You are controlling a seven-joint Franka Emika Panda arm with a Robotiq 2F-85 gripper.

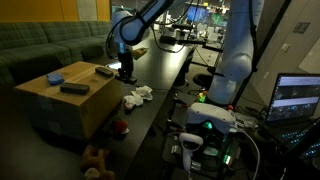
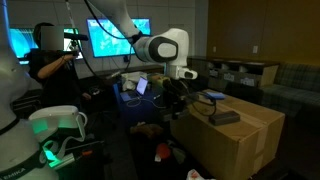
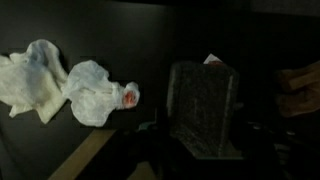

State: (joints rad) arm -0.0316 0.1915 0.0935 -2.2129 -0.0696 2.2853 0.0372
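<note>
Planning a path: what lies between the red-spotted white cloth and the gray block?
Only bare dark tabletop, seen in the wrist view, separates cloth and gray block.

Both exterior views distant, from different sides of the shared cardboard box (image 1: 70,97); wrist view from above white cloth (image 3: 95,95).

Gripper (image 1: 126,70) raised, pointed straight down.

Grey block (image 3: 203,100) in the gripper (image 3: 203,140): rough, speckled, matt, sponge-like. Rags (image 3: 90,92) beside gripper: white crumpled cloth, soft. Tabletop (image 3: 150,35) beneath: black, smooth, matt. Box (image 1: 70,100) close by: brown matt cardboard.
</note>
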